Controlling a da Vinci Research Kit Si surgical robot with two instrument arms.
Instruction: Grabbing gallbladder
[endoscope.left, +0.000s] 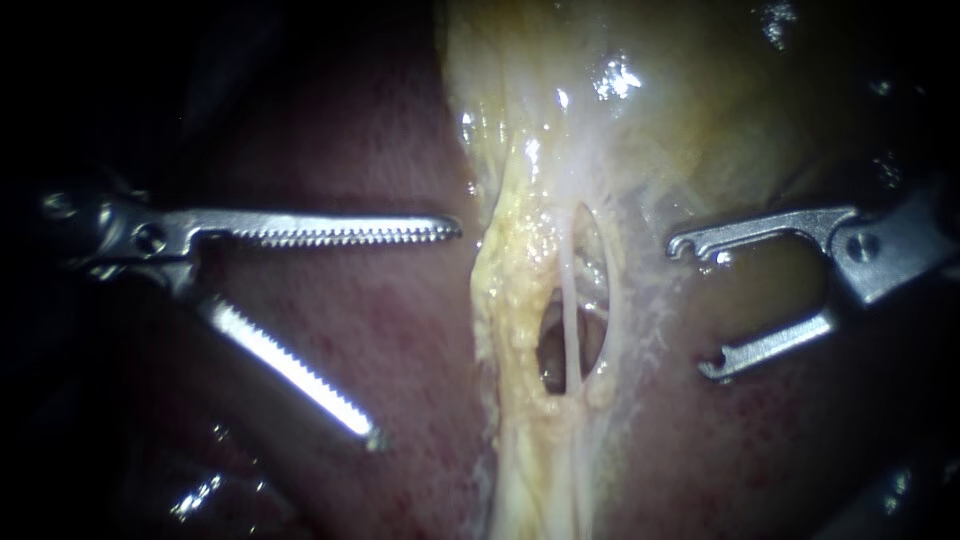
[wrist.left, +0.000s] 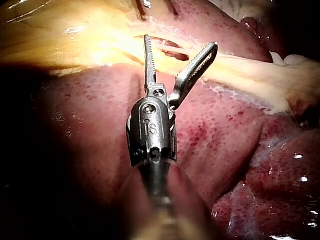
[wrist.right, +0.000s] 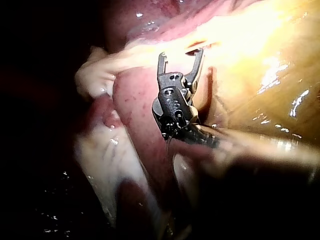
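The gallbladder (endoscope.left: 700, 110) sits in the upper centre of the frame, pale yellow, wet and glistening. The left instrument (endoscope.left: 415, 334) and right instrument (endoscope.left: 690, 308) have their jaws spread, gripping nothing.

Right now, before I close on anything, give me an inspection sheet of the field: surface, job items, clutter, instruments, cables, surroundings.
Surface: liver, red, wet and speckled.
Job's things: gallbladder, yellowish, not grasped; below it in the endoscope view, a thin pale tube crosses an opening in the yellow fatty tissue.
Clutter: nothing seen.
Instruments: left instrument, serrated jaws wide open over the liver, holding nothing; right instrument, jaws open, holding nothing, on the other side of the fatty tissue.
Cables: nothing seen.
Surroundings: dark, nothing seen.
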